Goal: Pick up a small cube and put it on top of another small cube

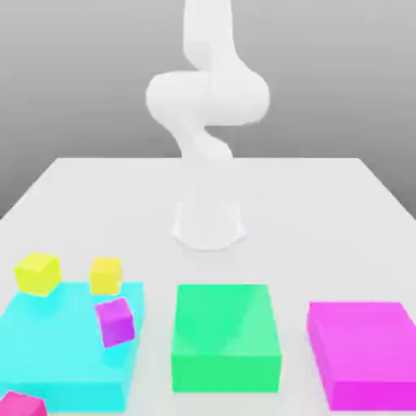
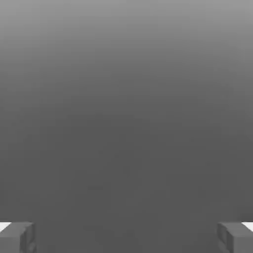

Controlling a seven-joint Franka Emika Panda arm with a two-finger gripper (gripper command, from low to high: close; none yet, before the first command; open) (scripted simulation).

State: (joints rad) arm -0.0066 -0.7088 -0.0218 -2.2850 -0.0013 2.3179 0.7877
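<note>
Grey backdrop behind a white desk (image 1: 325,203); your arm (image 1: 207,97) stands folded upright at centre frame. Nothing is grasped yet, so reaching comes first. In the hand view the jaws (image 2: 126,237) sit wide apart and empty. Lower left of the exterior view, two yellow cubes (image 1: 37,273) (image 1: 106,275) lie beside a purple cube (image 1: 115,322) on the cyan block (image 1: 65,345). Descend toward one.

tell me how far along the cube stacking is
Nothing looks done yet: no small cube sits on another. The two yellow cubes rest apart on the cyan block, and the purple cube lies on it too. In hand: nothing; the gripper is open with only grey background between its fingertips. Left: reach a cube, grasp it, lift it, set it on another.
</note>
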